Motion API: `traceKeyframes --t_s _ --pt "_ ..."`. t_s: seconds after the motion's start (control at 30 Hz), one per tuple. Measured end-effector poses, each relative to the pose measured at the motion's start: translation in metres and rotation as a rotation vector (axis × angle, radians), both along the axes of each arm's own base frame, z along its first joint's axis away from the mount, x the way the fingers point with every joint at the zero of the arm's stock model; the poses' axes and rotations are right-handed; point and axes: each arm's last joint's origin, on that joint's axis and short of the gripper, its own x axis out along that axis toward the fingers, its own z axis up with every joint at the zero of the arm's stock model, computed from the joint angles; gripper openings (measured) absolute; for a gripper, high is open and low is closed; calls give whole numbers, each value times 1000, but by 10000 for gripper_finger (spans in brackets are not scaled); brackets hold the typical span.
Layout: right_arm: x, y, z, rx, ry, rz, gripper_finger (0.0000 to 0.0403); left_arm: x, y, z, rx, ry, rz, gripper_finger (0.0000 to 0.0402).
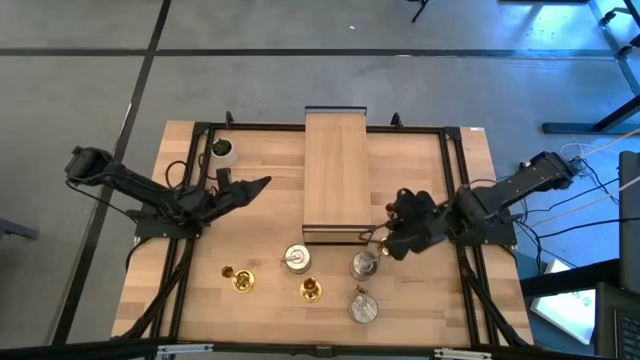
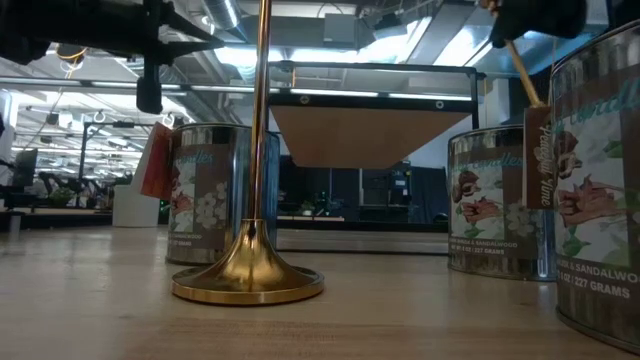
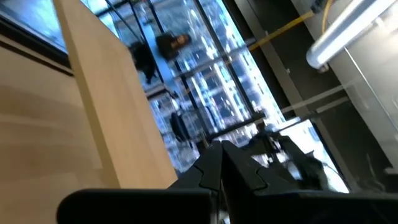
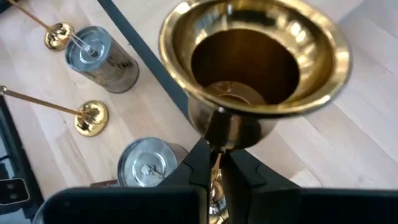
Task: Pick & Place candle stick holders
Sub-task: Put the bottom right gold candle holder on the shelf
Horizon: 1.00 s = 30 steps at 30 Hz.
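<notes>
Your right gripper (image 4: 214, 163) is pinched tight on the thin stem of a shiny gold candle holder (image 4: 255, 62), its cup pointing up toward the wrist camera (left gripper (image 1: 262, 184) shut, empty).

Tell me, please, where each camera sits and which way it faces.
High: above the table, looking straight down; left gripper and right gripper show.
Low: at table-top height, looking level past a brass holder and tins; arms overhead.
Left wrist: on the left arm, facing past the box into the room; its shut fingers show.
Right wrist: on the right arm, looking down; its fingers clamp the held holder.
Shared: high and right wrist both show tins.
</notes>
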Motion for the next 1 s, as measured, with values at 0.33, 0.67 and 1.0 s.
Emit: traceKeyframes --t_s 0.33,0.67,1.0 --pt "9 -4 -8 35 71 26 20 1 1 0 17 6 -44 1" --pt "1 -6 -12 13 202 112 20 3 -1 -5 44 62 -93 1" --pt "-31 -23 -7 -84 351 -11 20 4 -3 -10 62 111 -158 1"
